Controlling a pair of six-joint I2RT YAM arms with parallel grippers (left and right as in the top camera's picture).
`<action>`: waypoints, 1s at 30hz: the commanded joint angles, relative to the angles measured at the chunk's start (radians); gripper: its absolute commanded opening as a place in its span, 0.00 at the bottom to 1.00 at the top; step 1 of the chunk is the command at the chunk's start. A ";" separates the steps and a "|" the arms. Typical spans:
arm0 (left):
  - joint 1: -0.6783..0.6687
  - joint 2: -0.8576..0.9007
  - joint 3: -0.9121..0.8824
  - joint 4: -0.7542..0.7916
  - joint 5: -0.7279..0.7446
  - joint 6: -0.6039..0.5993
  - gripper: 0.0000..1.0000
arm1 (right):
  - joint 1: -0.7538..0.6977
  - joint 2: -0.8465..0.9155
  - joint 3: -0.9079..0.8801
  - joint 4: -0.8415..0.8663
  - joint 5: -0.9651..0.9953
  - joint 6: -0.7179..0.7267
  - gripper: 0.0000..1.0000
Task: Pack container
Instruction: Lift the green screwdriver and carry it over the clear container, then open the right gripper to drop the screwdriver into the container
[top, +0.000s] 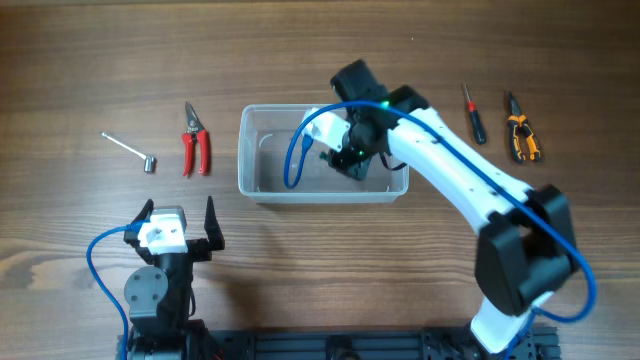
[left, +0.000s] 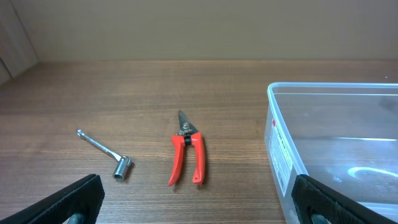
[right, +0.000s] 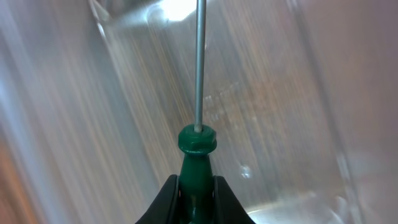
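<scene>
- Right pincer (right: 196, 186) is clamped on a green screwdriver (right: 198, 146), inside the container (top: 252, 160).
- Left pincer (top: 177, 214) sits wide apart.
- Next, I think: let go gently.

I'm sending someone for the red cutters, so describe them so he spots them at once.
Find the clear plastic container in the middle of the wooden table. Just beyond its left end lie the cutters, blades pointing away from the robot. Their bright red handles set them apart from the slim all-metal socket wrench further left.
</scene>
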 joint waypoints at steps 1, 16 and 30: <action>0.006 -0.009 -0.003 0.003 0.012 0.023 1.00 | 0.000 0.080 -0.028 0.033 -0.005 -0.009 0.04; 0.006 -0.009 -0.003 0.003 0.012 0.023 1.00 | 0.000 0.182 -0.027 0.111 0.021 0.045 0.28; 0.006 -0.009 -0.003 0.003 0.012 0.023 1.00 | -0.002 0.181 0.188 -0.111 0.020 0.124 0.48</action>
